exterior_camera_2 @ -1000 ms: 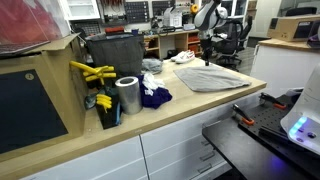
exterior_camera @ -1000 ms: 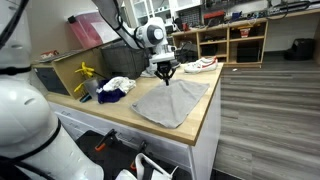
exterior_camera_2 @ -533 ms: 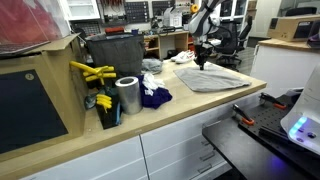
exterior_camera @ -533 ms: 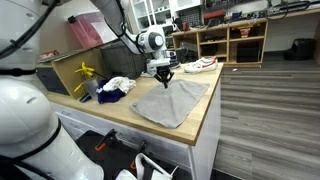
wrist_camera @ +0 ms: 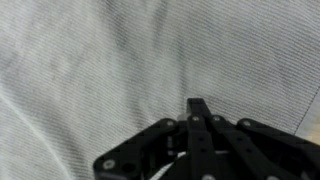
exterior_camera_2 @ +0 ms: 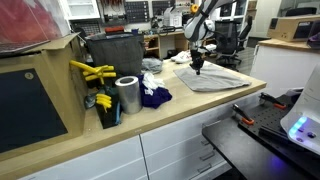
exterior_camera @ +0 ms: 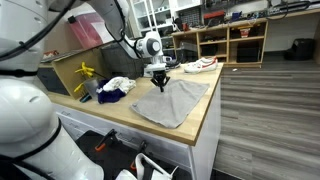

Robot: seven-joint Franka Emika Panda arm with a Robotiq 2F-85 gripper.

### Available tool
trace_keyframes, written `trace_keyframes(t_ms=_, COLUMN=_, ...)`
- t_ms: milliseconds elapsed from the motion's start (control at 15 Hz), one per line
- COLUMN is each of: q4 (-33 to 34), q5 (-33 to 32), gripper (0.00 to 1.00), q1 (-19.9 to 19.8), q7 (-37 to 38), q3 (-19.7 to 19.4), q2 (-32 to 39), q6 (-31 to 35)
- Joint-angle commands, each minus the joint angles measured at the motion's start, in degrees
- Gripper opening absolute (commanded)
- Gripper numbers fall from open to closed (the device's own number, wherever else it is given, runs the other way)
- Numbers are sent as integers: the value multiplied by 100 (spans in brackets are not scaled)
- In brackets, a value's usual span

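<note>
Grey cloth (exterior_camera: 172, 100) on counter (exterior_camera: 110, 107): soft, light, limp; likely best pinched at a corner. Gripper (wrist_camera: 198, 105) low over cloth, jaws closed together.

- Table (exterior_camera_2: 185, 106) – pale wooden top, white drawers beneath.
- Silver can (exterior_camera_2: 127, 95), upright near the table's front edge.
- Blue cloth (exterior_camera_2: 155, 97), crumpled just beside the can.
- Yellow clamps (exterior_camera_2: 90, 72) by the dark bin (exterior_camera_2: 112, 55).
- White cloth (exterior_camera: 120, 84) – bunched behind the blue one.
- Wooden shelves (exterior_camera: 235, 40) along the far wall.
</note>
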Motion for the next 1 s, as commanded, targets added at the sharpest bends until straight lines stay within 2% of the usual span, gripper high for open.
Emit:
trace_keyframes(t_ms=0, q4=146, q5=58, gripper=0, q1=80, q7=135, q3=38, q2=181, q6=23)
trace_keyframes(t_ms=933, q4=502, q5=25, gripper=0, q1=472, q7=133, q3=243, q2=563, q6=97)
